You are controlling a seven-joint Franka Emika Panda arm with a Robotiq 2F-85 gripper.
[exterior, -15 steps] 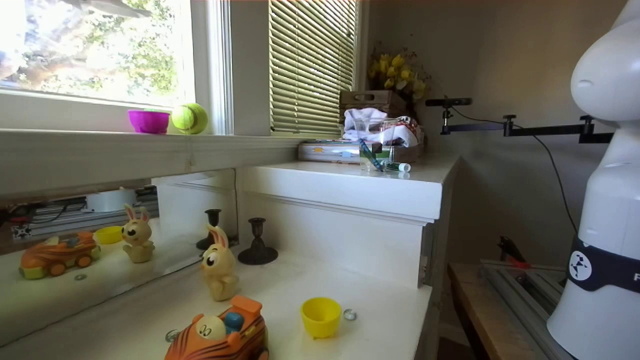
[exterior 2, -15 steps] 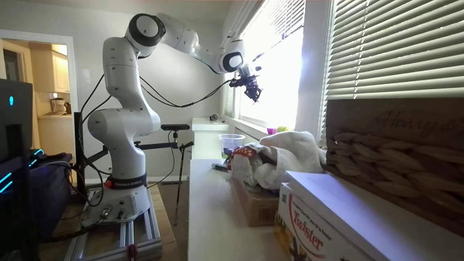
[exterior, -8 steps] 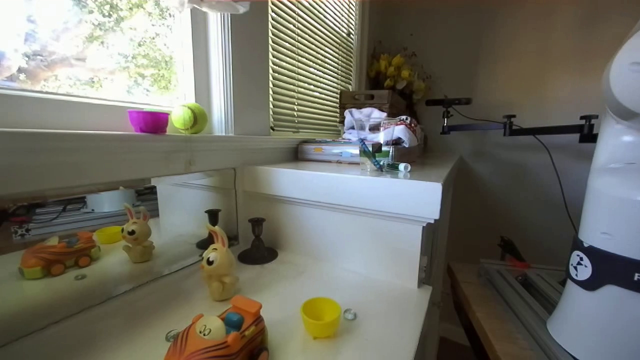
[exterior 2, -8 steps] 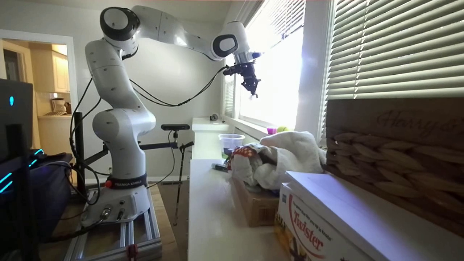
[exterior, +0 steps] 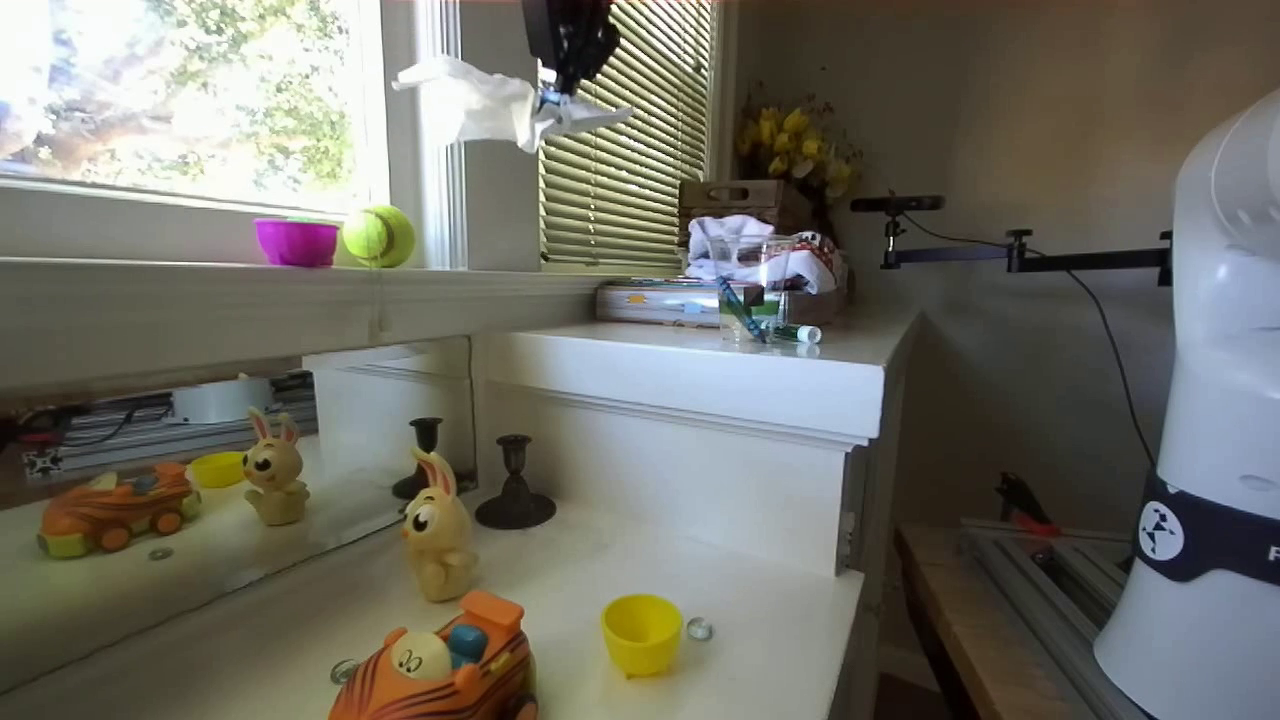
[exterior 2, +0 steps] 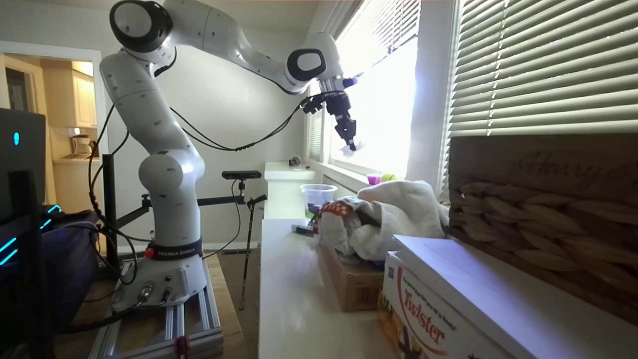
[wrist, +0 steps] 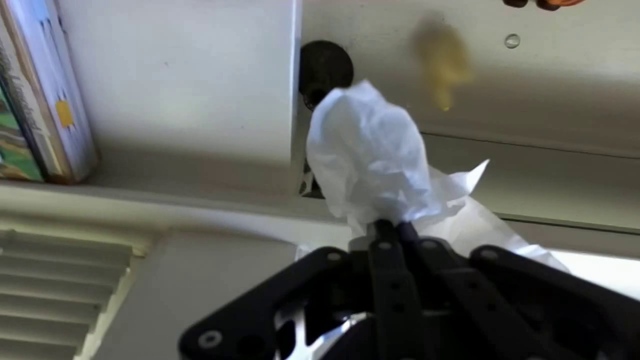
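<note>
Lowered to eleven o'clock in an exterior view, tissue (exterior: 490,105) is clenched in the gripper (wrist: 395,229) — tearing risked by snagging.

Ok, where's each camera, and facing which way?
Exterior view: near the black-striped orange toy car, facing the raised white counter; black two-finger gripper and part of the white robot arm show.
Exterior view: near the white Twister box, facing back along that counter; gripper and most of the arm show.
Wrist view: on the wrist, facing down past a crumpled white sheet; only the gripper shows.
Both exterior views share the round purple bowl.
</note>
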